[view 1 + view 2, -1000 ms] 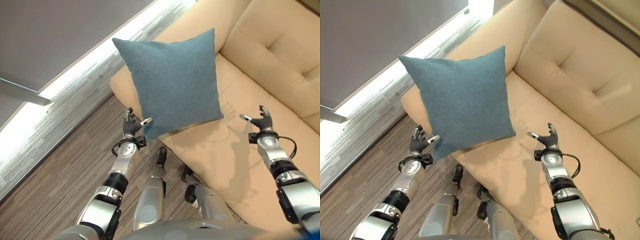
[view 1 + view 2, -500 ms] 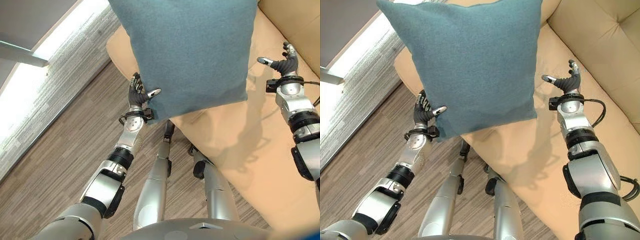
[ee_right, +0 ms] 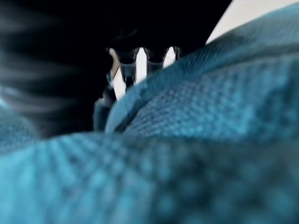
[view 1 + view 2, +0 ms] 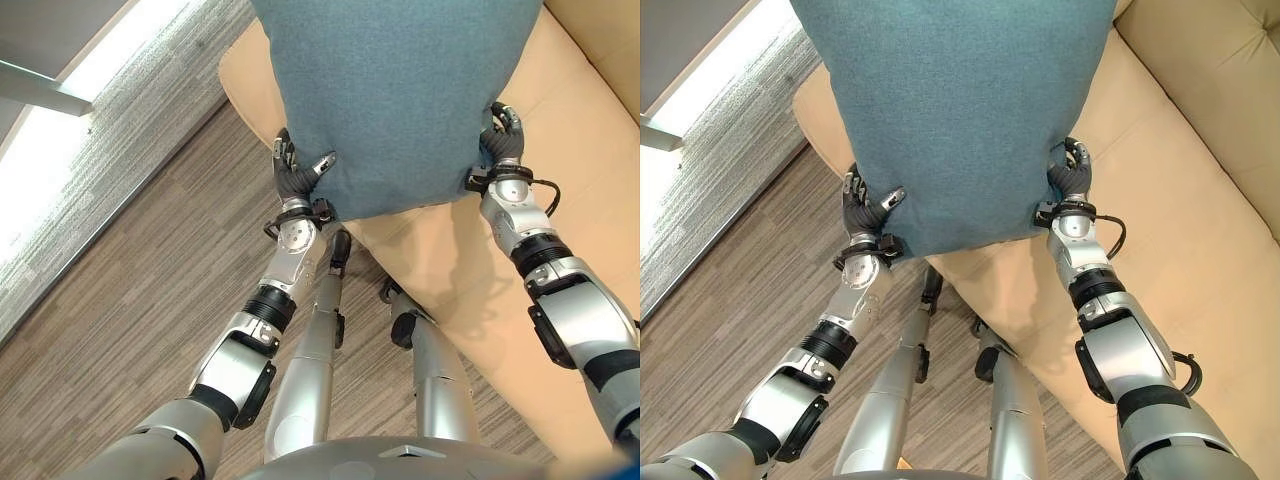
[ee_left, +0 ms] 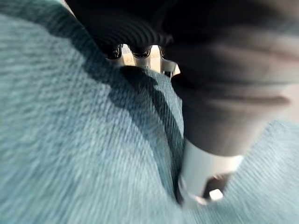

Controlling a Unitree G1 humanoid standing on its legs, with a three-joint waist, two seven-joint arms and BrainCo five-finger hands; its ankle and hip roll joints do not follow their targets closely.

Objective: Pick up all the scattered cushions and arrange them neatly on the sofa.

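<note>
Teal cushion [image 4: 400, 90] resting on the beige sofa [image 4: 600, 140], left hand [image 4: 300, 178] and right hand [image 4: 502, 138] each closing at a lower corner. Could slip loose or land crooked, likely if lifted by such shallow corner grips.

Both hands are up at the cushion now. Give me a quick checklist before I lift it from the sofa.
1. Left hand gripping the cushion: not yet, thumb and fingers still closing at its lower corner.
2. Right hand gripping: not yet, fingers still closing at the opposite lower corner.
3. Cushion clear of the floor: ok, resting on the sofa.
4. Sofa seat free around it: ok where visible; the cushion hides part.
5. Cushion level: ok, bottom edge roughly level between the hands.
6. Other cushions to collect: cannot tell.
</note>
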